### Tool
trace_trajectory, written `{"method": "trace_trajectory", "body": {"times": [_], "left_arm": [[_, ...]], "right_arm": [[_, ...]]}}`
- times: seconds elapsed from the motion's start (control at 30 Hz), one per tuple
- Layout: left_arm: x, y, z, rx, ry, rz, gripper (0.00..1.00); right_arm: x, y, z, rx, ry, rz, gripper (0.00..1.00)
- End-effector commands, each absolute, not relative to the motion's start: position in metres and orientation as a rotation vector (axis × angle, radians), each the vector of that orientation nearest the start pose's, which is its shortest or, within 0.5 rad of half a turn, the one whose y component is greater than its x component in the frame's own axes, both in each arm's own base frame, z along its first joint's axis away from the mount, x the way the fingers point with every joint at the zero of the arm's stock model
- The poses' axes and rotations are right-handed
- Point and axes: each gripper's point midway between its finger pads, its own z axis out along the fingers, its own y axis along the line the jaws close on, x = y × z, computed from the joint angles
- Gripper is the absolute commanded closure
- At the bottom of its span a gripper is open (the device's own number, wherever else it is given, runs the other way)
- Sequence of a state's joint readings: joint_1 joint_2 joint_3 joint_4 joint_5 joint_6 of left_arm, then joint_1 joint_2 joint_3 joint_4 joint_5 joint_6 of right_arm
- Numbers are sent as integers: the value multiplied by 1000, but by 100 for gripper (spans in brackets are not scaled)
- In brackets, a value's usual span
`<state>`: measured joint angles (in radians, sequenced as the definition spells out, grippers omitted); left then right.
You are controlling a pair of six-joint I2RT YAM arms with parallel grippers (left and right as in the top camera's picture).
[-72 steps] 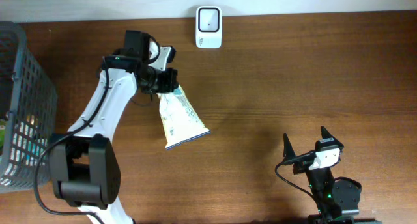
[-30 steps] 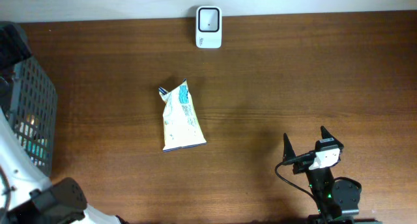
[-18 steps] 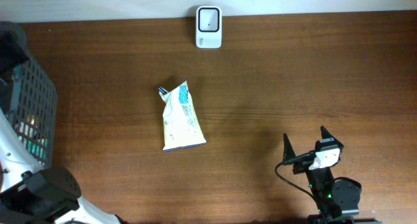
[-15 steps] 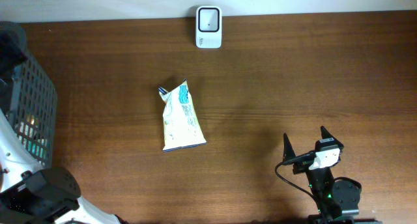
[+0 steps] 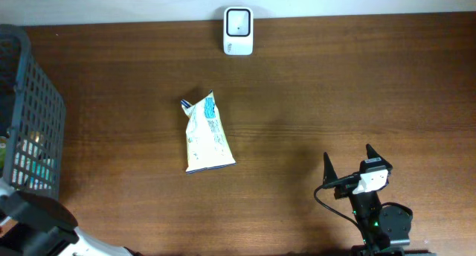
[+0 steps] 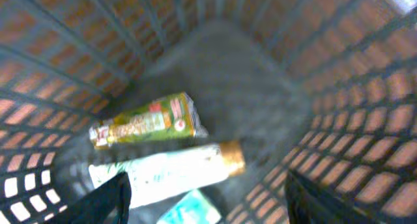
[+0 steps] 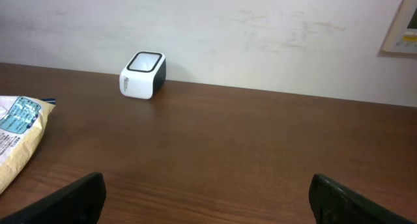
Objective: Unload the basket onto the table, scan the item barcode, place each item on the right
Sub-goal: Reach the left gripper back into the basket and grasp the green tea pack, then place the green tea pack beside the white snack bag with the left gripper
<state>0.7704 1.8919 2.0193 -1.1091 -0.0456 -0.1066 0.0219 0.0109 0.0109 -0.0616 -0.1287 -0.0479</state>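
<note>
Quick update from my end. The left arm has dropped the white snack bag [image 5: 208, 137] and swung off to 9 o'clock. A couple of seconds back it was pinching the bag's top corner up near the white box scanner [image 5: 238, 21], which sits at 12 o'clock on the brown wooden table [image 5: 335, 85]. Now the bag lies flat by itself just left of centre, well apart from the scanner, with nothing touching it. It hasn't budged over the last second.

The left gripper [image 6: 207, 185] is looking down into the dark grey mesh basket [image 5: 33, 114]. Its fingers stand wide apart with nothing between them. Below it I can see a green and yellow carton [image 6: 143, 123] and a white tube with a gold cap [image 6: 169, 172] lying side by side on the basket floor. There's something pale blue at 6 o'clock under those, too cut off to identify.

My read is that the bag is finished with and the arm is fishing for the next item to scan. I can't say whether the bag's barcode actually registered. The carton looks like the easiest grab.

The right gripper [image 5: 347, 152] is parked at 5 o'clock, spread wide and empty. It's in the same spot as in every earlier shot.
</note>
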Motion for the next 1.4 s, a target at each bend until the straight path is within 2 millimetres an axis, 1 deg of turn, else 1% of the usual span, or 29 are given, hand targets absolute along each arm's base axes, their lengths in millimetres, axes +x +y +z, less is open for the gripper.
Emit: {"method": "trace_trajectory", "body": {"times": [0.0, 0.07, 0.1, 0.13, 0.2, 0.23, 0.3, 0.33, 0.43, 0.5, 0.6, 0.67, 0.73, 0.77, 0.83, 0.87, 0.9, 0.93, 0.97, 1.0, 1.03, 1.07, 1.1, 1.17, 1.2, 1.23, 1.27, 1.3, 1.37], "left_arm": [[337, 337, 202, -726, 2566, 379, 28], [335, 352, 186, -614, 2591, 472, 23], [337, 362, 175, -489, 2607, 526, 26], [337, 366, 166, -407, 2624, 555, 27], [333, 371, 136, -204, 2707, 580, 28], [329, 371, 122, -183, 2741, 551, 33], [322, 380, 99, -194, 2769, 539, 35], [319, 384, 92, -164, 2785, 545, 34], [319, 396, 87, -114, 2779, 584, 29], [316, 400, 81, 14, 2808, 602, 25], [304, 406, 65, 12, 2850, 590, 25], [289, 414, 50, -15, 2914, 614, 25], [285, 416, 43, -26, 2926, 600, 28], [285, 416, 41, -28, 2930, 595, 32], [288, 414, 41, -21, 2917, 575, 58], [290, 412, 41, -23, 2909, 561, 83], [292, 411, 41, -21, 2898, 545, 98], [294, 409, 41, -16, 2895, 540, 100], [299, 406, 41, -8, 2892, 539, 100], [304, 406, 44, -41, 2873, 547, 100], [310, 407, 50, -102, 2842, 560, 100], [321, 408, 67, -201, 2780, 582, 100], [332, 409, 84, -249, 2729, 600, 100], [358, 404, 134, -278, 2600, 638, 100], [374, 396, 169, -252, 2513, 646, 100], [393, 382, 223, -242, 2382, 660, 100], [401, 373, 263, -255, 2286, 682, 100], [404, 365, 294, -273, 2208, 690, 100], [405, 336, 368, -325, 2025, 673, 100]], "right_arm": [[244, 27, 159, -147, 1630, 87, 2], [244, 27, 159, -147, 1630, 88, 2], [244, 27, 159, -147, 1630, 87, 2], [244, 27, 159, -147, 1630, 87, 2], [244, 27, 159, -147, 1630, 87, 1], [244, 27, 159, -147, 1630, 87, 2], [244, 27, 159, -147, 1629, 88, 2], [244, 27, 159, -147, 1630, 88, 2], [244, 27, 159, -147, 1630, 88, 2], [244, 27, 159, -147, 1630, 87, 2], [244, 27, 159, -147, 1629, 88, 1], [244, 27, 159, -147, 1629, 87, 2], [244, 27, 159, -147, 1630, 87, 1], [244, 27, 159, -147, 1630, 87, 1], [244, 27, 159, -147, 1629, 88, 1], [244, 27, 159, -147, 1630, 87, 1], [244, 27, 159, -147, 1629, 87, 1], [244, 27, 159, -147, 1629, 88, 1], [244, 27, 159, -147, 1630, 87, 2], [244, 27, 159, -147, 1629, 88, 2], [244, 27, 159, -147, 1630, 87, 1], [244, 27, 159, -147, 1630, 87, 2], [244, 27, 159, -147, 1629, 88, 2], [244, 27, 159, -147, 1630, 88, 1], [244, 27, 159, -147, 1630, 88, 2], [244, 27, 159, -147, 1630, 88, 2], [244, 27, 159, -147, 1630, 88, 1], [244, 27, 159, -147, 1630, 87, 2], [244, 27, 159, -147, 1630, 87, 2]]}}
